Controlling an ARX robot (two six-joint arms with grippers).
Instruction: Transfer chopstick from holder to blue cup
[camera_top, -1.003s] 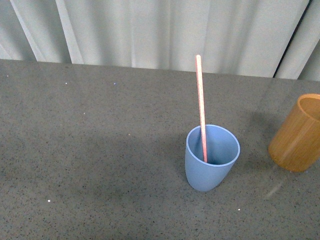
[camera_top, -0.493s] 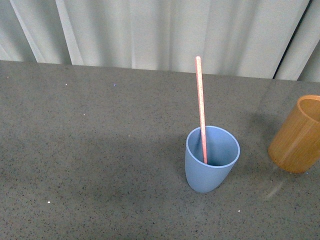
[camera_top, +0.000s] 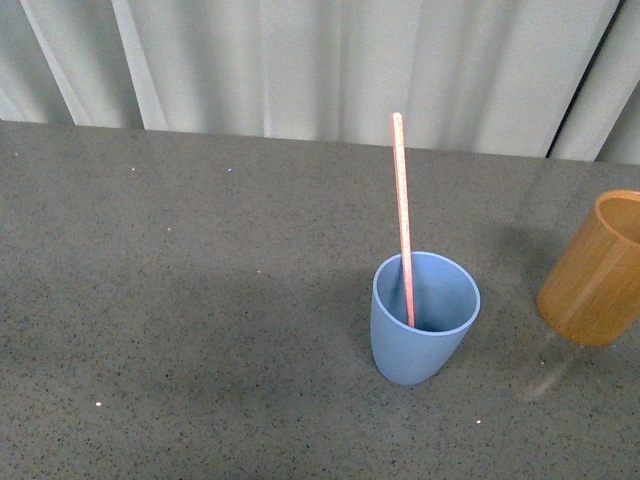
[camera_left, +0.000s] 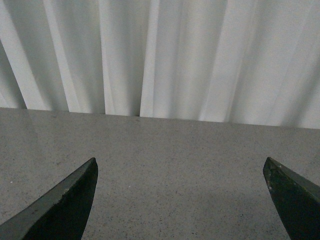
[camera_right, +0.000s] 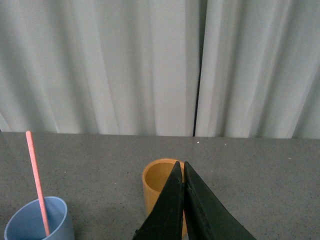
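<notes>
A pink chopstick (camera_top: 402, 200) stands in the blue cup (camera_top: 420, 335) near the table's middle, leaning on the cup's far rim. The orange-brown holder (camera_top: 597, 270) sits at the right edge of the front view, partly cut off. In the right wrist view the chopstick (camera_right: 37, 180) rises from the blue cup (camera_right: 37, 222), and the holder (camera_right: 157, 192) lies just beyond my right gripper (camera_right: 182, 166), which is shut on nothing. What shows of the holder's inside is bare. My left gripper (camera_left: 180, 167) is open over bare table. Neither arm shows in the front view.
The grey speckled table (camera_top: 200, 300) runs back to a white pleated curtain (camera_top: 320, 60). A dark gap in the curtain (camera_right: 199, 70) shows behind the holder.
Between the two earlier pictures the scene shifted down by a few pixels; nothing has changed since. The chopstick, cup and holder keep their places.
</notes>
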